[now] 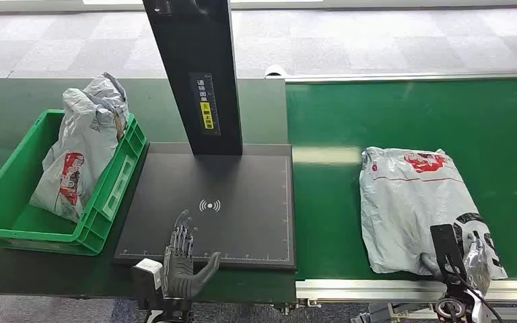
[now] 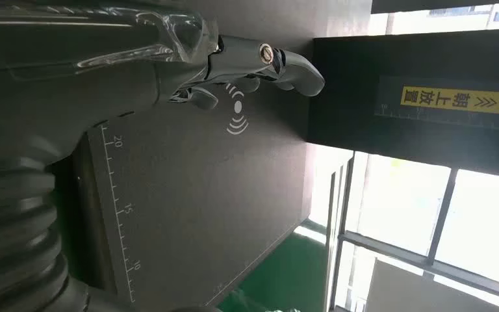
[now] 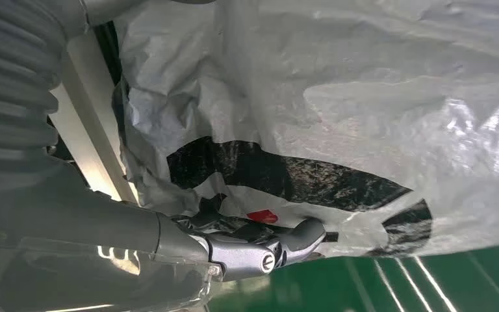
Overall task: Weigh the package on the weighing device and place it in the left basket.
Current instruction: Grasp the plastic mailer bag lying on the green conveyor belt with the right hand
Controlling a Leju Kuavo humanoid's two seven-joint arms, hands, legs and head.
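A grey plastic package point(image 1: 410, 202) with red and black print lies flat on the green conveyor belt point(image 1: 410, 108) at the right. My right hand point(image 1: 459, 259) is at its near right corner, where the plastic is crumpled up. In the right wrist view the thumb and dark fingers point(image 3: 260, 242) pinch the edge of the package point(image 3: 364, 97). The black weighing device point(image 1: 242, 188) sits in the middle with nothing on its plate. My left hand point(image 1: 183, 259) hovers over its front edge, fingers spread and holding nothing; the left wrist view shows the fingers point(image 2: 260, 62) above the plate point(image 2: 188, 195).
The green basket point(image 1: 0, 222) stands left of the scale and holds another grey package point(image 1: 84, 148) leaning upright. A black column point(image 1: 195, 67) rises from the back of the scale. A metal rail point(image 1: 377, 289) edges the conveyor's front.
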